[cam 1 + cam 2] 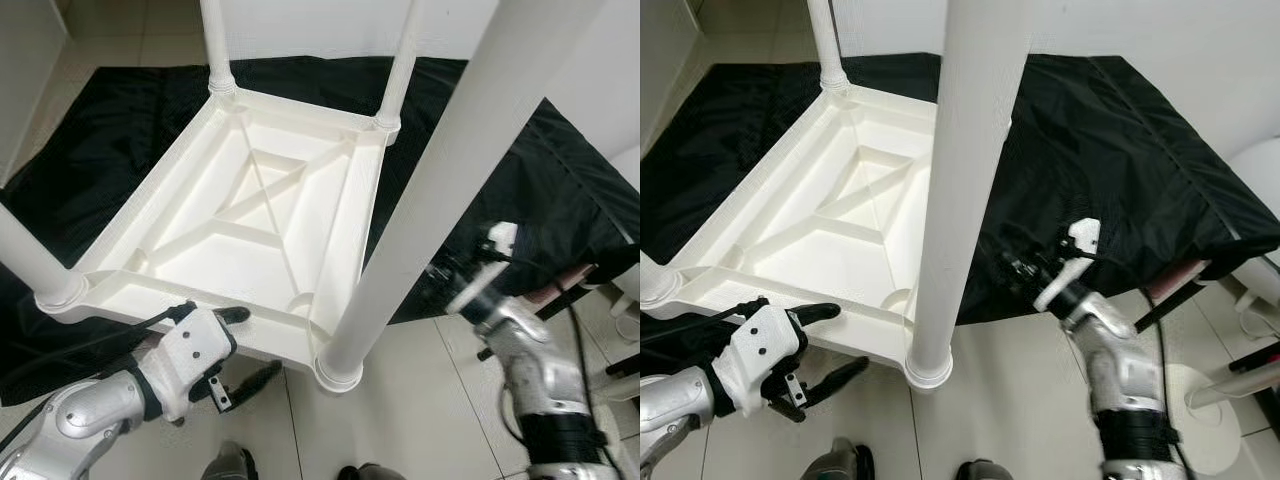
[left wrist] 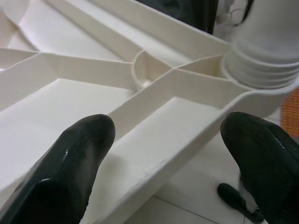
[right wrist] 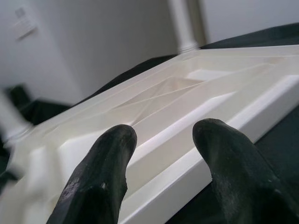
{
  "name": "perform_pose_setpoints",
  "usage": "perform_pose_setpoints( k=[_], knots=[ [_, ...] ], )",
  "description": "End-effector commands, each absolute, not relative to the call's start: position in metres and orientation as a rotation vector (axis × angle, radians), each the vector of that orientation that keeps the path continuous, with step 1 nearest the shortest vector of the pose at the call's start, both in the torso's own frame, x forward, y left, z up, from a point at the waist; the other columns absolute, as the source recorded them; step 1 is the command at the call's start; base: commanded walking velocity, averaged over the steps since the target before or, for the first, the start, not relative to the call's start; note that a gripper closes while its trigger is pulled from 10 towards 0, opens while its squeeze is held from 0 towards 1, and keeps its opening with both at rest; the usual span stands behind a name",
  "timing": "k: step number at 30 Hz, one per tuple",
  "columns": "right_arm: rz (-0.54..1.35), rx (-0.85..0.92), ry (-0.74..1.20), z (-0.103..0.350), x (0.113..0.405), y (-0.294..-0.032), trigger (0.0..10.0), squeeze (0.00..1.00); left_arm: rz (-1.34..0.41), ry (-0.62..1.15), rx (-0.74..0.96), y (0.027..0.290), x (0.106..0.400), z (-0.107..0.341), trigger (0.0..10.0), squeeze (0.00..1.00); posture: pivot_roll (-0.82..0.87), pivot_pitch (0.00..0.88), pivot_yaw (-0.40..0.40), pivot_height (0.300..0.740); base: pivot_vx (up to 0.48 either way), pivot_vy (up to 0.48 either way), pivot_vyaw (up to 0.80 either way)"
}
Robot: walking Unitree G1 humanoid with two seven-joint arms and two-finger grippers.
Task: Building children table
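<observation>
Jaws: both pairs are seen spread wide, and nothing is gripped by either.

Left eye view, table: the white plastic table is laid upside down on a black sheet, with its ribbed underside turned up and four white legs standing from the corners. The near corner overhangs the sheet onto the pale tiled floor.

Left eye view, left gripper: the left gripper is placed at the table's near rim, one finger above the edge and one below it on the floor side.

Left eye view, right gripper: the right gripper is partly hidden behind the near leg, over the black sheet.

Right eye view: the right gripper is shown clear of the leg here, just beside the table's right rim but apart from it. Open tiled floor is seen between the two arms. Dark shoe tips are cut by the bottom edge.

Left wrist view: the near rim is seen between the two black fingers, with the ribbed socket of the near leg close by. Bare floor lies under the rim.

Right wrist view: the table's long side edge is framed between the fingers, untouched, with black sheet below it and a far leg standing against a pale wall.
</observation>
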State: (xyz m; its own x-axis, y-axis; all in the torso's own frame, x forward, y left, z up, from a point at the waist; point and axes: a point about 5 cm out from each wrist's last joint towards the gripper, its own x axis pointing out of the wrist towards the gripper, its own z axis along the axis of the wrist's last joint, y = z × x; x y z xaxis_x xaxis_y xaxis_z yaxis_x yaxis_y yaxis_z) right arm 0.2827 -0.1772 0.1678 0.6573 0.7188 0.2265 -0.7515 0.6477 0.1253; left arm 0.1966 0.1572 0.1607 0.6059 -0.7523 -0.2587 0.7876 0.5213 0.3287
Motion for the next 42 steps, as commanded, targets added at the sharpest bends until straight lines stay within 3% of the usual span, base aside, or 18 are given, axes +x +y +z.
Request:
perform_pose_setpoints(
  k=[1,7,26,32,36,39,42],
  knots=[
    [0.956,0.205,-0.148,0.167,0.271,-0.174,10.0,0.00,-1.063,0.127,0.481,0.156,0.194,0.155,10.0,0.00,0.01,0.085,-0.015,0.740,0.000,0.000,0.00],
    [1.169,0.166,-0.072,0.162,0.242,-0.170,10.0,0.00,-1.028,0.151,0.596,0.164,0.207,0.141,10.0,0.00,-0.01,0.072,0.003,0.740,0.000,0.000,0.00],
    [1.467,-0.023,0.120,0.158,0.213,-0.186,10.0,0.00,-1.095,0.155,0.672,0.172,0.217,0.131,10.0,0.00,-0.03,0.077,0.042,0.740,0.000,0.000,0.00],
    [1.538,-0.112,0.108,0.154,0.218,-0.173,10.0,0.00,-1.035,0.108,0.680,0.167,0.231,0.132,10.0,0.00,-0.03,0.080,0.053,0.740,0.000,0.000,0.00],
    [1.588,-0.193,0.062,0.147,0.228,-0.148,10.0,0.00,-1.030,0.077,0.672,0.162,0.236,0.133,10.0,0.00,-0.01,0.072,0.050,0.740,0.000,0.000,0.00],
    [1.590,-0.200,0.054,0.146,0.230,-0.146,10.0,0.00,-1.031,0.074,0.665,0.162,0.236,0.133,10.0,0.00,-0.01,0.072,0.050,0.740,0.000,0.000,0.00],
    [1.520,-0.254,-0.048,0.137,0.238,-0.124,10.0,0.00,-1.015,0.057,0.662,0.161,0.239,0.136,10.0,0.00,0.01,0.068,0.036,0.740,0.000,0.000,0.00]
  ],
)
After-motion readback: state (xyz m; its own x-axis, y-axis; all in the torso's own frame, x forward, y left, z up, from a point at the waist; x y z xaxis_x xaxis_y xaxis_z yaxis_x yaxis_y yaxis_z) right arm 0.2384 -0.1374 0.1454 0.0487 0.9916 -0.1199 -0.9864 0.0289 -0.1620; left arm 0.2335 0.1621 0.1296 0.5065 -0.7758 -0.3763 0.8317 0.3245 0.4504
